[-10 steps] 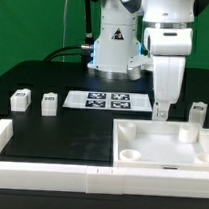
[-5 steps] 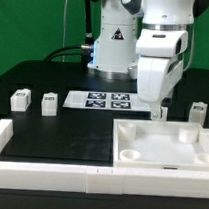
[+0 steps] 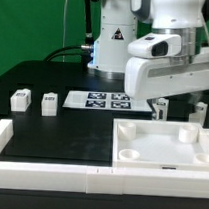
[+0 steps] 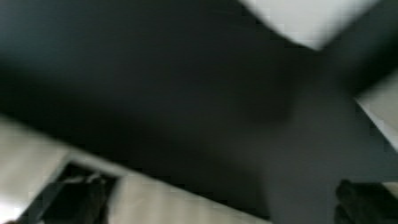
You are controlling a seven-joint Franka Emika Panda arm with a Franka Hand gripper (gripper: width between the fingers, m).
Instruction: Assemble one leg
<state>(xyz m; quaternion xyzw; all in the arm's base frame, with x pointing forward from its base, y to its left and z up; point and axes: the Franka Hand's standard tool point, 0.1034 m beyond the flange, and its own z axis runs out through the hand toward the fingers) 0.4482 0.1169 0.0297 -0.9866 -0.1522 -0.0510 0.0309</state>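
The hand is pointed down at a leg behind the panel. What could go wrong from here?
1. The gripper is pointed down at the leg, and the blurred wrist view cannot confirm a hold; the leg may slip or topple.
2. A second leg stands close on the exterior view's right; the wide hand could knock it.
3. The panel has a raised rim in front that could catch the leg.
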